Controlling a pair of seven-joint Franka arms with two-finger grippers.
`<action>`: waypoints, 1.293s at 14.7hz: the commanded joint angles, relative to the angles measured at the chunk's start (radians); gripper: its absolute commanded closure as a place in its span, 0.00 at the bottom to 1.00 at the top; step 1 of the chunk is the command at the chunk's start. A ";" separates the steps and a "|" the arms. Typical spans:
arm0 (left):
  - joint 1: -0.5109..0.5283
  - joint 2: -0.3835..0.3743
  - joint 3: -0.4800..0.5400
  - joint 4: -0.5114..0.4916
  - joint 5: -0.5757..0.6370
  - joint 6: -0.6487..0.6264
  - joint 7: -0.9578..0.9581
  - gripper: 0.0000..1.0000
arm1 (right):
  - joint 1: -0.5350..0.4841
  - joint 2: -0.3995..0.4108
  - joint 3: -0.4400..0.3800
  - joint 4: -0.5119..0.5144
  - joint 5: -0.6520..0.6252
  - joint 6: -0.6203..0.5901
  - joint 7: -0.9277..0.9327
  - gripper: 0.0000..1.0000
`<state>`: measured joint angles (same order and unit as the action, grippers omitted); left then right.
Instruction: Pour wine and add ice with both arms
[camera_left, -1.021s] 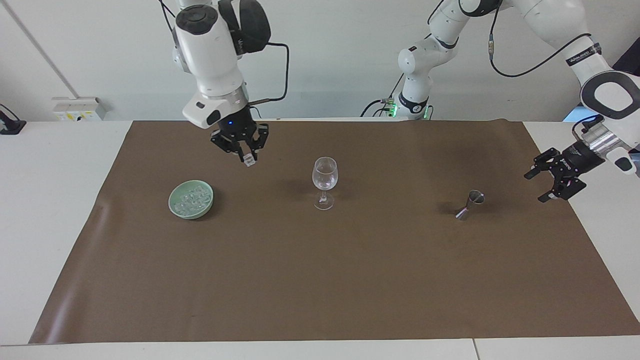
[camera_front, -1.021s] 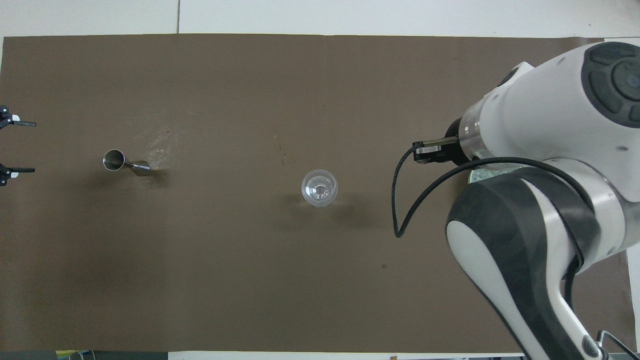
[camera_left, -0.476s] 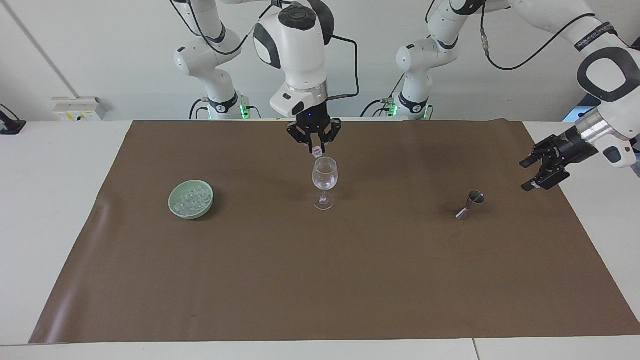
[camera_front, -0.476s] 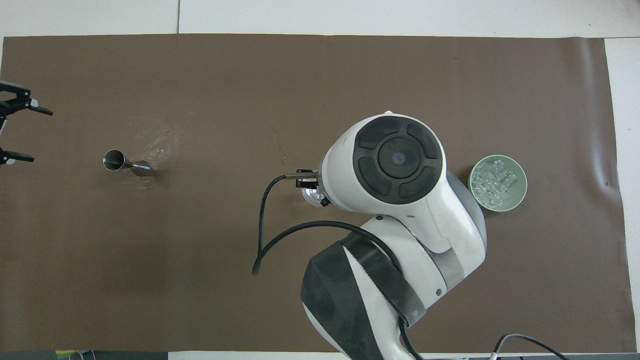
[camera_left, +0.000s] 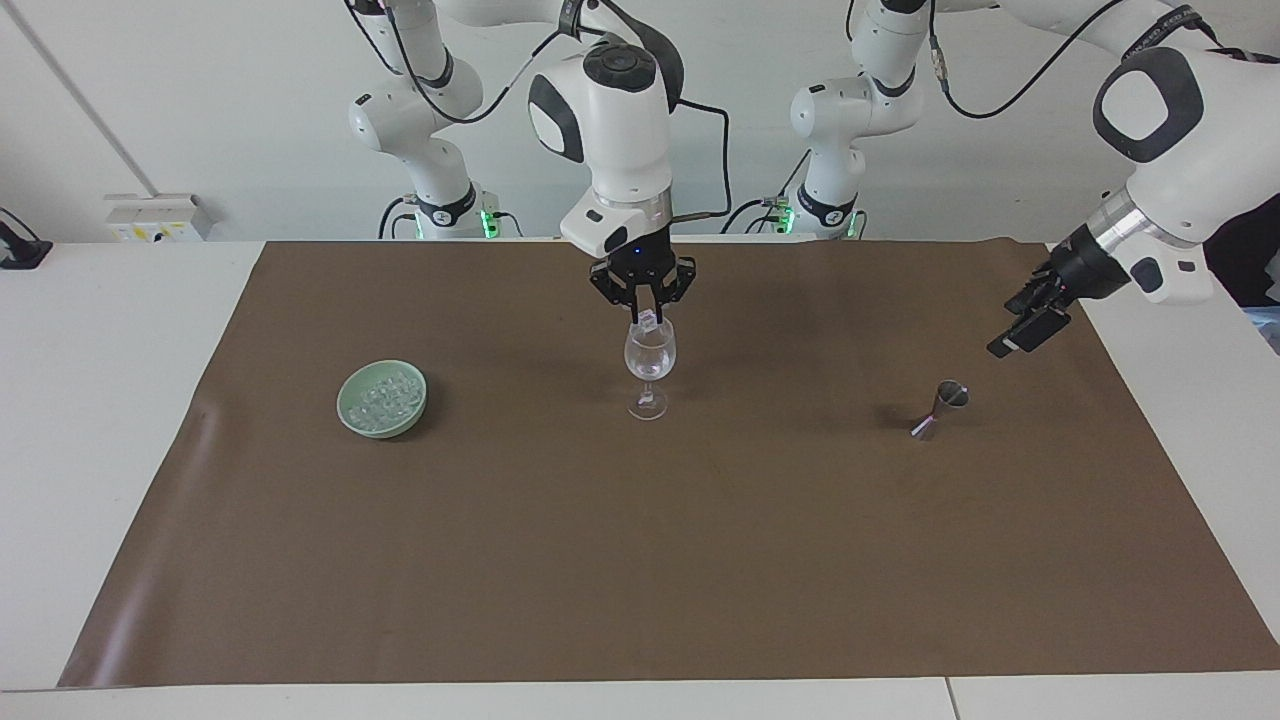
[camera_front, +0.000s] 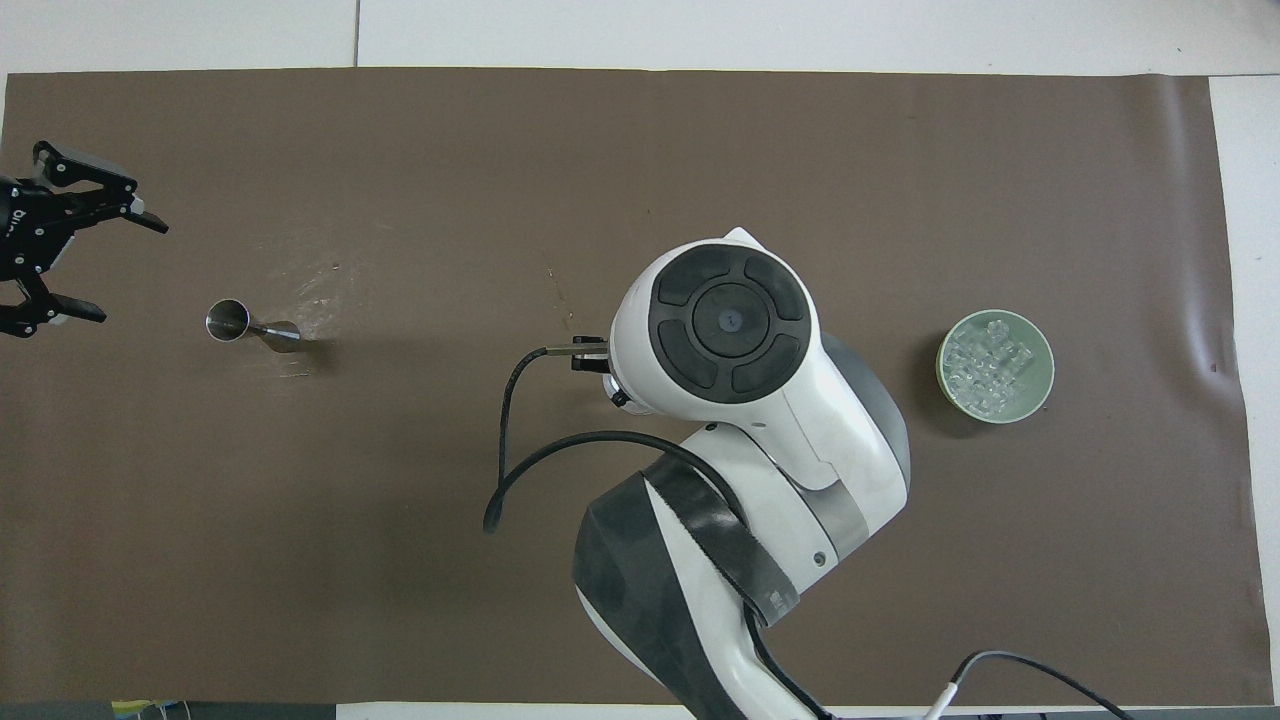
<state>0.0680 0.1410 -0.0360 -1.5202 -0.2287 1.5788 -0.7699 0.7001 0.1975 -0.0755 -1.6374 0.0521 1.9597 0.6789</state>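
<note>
Facing view: my right gripper (camera_left: 648, 316), clenched on a small clear ice cube (camera_left: 648, 320), hangs directly over the stemmed clear wine glass (camera_left: 650, 366); left gripper (camera_left: 1028, 322) open, moving.

White wall (camera_left: 200, 100), white table (camera_left: 100, 400), brown mat (camera_left: 640, 560)
</note>
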 joint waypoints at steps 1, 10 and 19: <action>-0.074 -0.003 0.033 0.018 0.055 -0.026 0.012 0.00 | -0.001 0.000 0.000 -0.012 -0.014 0.044 0.013 0.94; -0.100 0.005 0.064 0.072 0.129 -0.123 0.314 0.00 | 0.002 -0.032 0.002 -0.104 -0.012 0.090 0.014 0.84; -0.140 -0.003 0.042 0.097 0.218 -0.217 0.573 0.00 | 0.022 -0.032 0.002 -0.087 -0.012 0.052 0.016 0.54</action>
<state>-0.0651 0.1396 0.0101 -1.4423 -0.0501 1.3890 -0.2585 0.7215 0.1907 -0.0742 -1.7053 0.0521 2.0233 0.6790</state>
